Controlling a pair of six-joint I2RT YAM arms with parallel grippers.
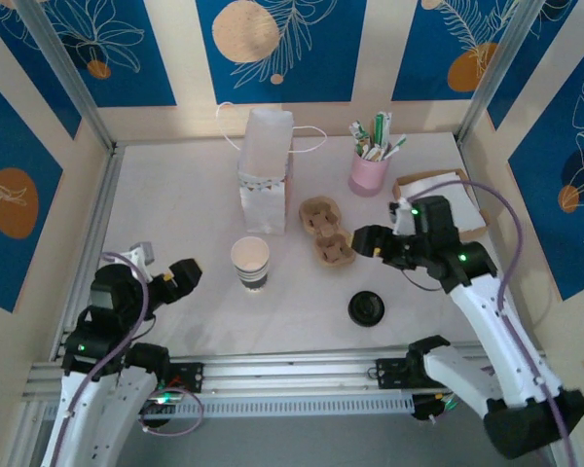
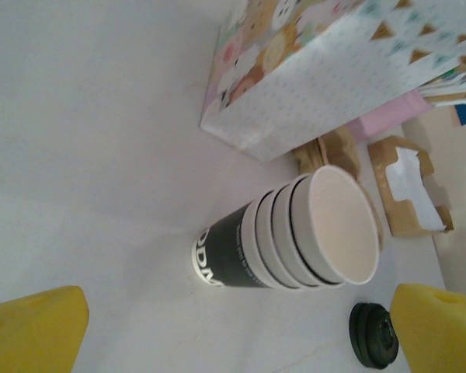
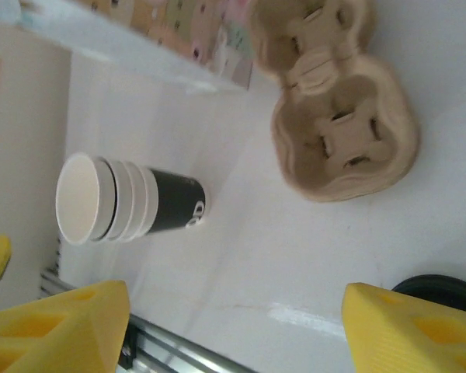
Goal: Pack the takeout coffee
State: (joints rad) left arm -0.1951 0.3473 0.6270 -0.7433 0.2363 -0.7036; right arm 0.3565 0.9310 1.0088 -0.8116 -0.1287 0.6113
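We find the cup [image 1: 250, 263], a nested stack with cream top, dark lower band and open mouth, standing mid-table, left of the black lid [image 1: 366, 309]. We see the left gripper [image 1: 182, 275] spread wide and empty, left of the cup. The right gripper [image 1: 368, 243], also parted and empty, sits just right of the cardboard carrier [image 1: 326, 233].

Hovering with right gripper [image 3: 233, 311] spread wide, framing nested cup stack [image 3: 132, 202] and cardboard carrier [image 3: 342, 132], partly hiding black lid [image 3: 450, 286].
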